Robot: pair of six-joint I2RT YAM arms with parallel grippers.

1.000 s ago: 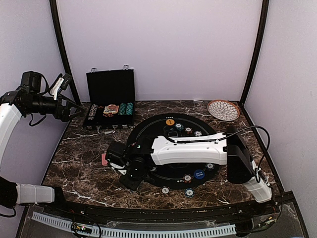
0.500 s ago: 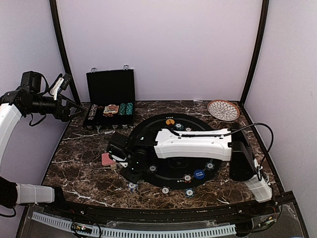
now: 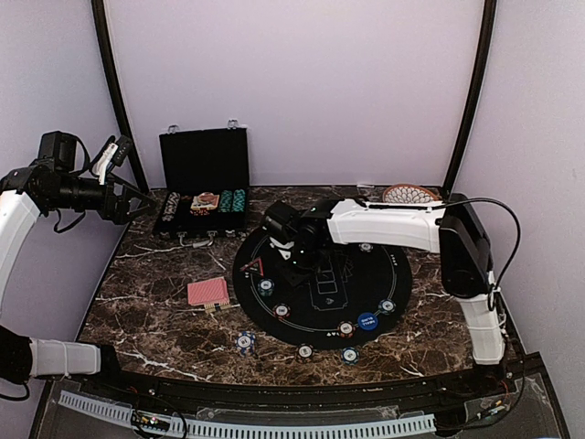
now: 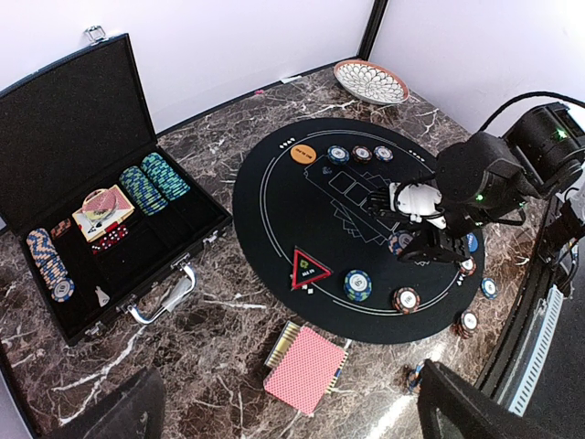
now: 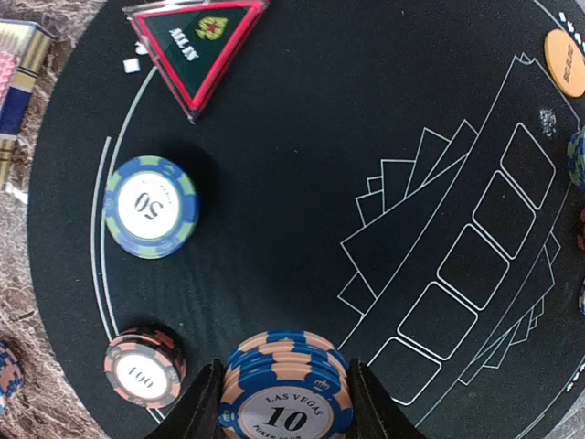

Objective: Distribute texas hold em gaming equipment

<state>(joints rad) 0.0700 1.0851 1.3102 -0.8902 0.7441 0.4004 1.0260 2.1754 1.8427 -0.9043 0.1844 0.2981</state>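
- Fingers (image 5: 199,410) of the right gripper (image 5: 285,402) pinch a short stack of blue and salmon stripe-edged poker chips (image 5: 285,380) from both sides, the top chip marked ten
- That stack sits over the left-centre of the large round black mat (image 3: 320,306), beside the printed card boxes; whether it touches the felt I cannot tell
- Left gripper (image 4: 292,416) is raised well off to the left of the brown marble table (image 3: 146,274), its fingers spread wide and holding nothing
- Laid out on the mat are a red triangle marker (image 5: 196,41) at the left edge, with a blue and green fifty chip (image 5: 151,206) and a black and salmon hundred chip (image 5: 142,370) near it
- An orange marker disc (image 4: 303,153) lies at the mat's far edge and a blue marker disc (image 3: 367,321) at its near edge, with more chips round the rim
- Red-backed deck of playing cards (image 4: 306,370) lies on the marble just off the mat's left edge; the open black case (image 4: 82,119) further back holds more chips
- Step in hand, as I judge it, is carrying a chip stack to a player's place
- Next move calls for a free spot on the rim, apart from the chips lying there
- It then calls for a level descent so the stack does not shear, with the fingers parting only once it rests on the felt
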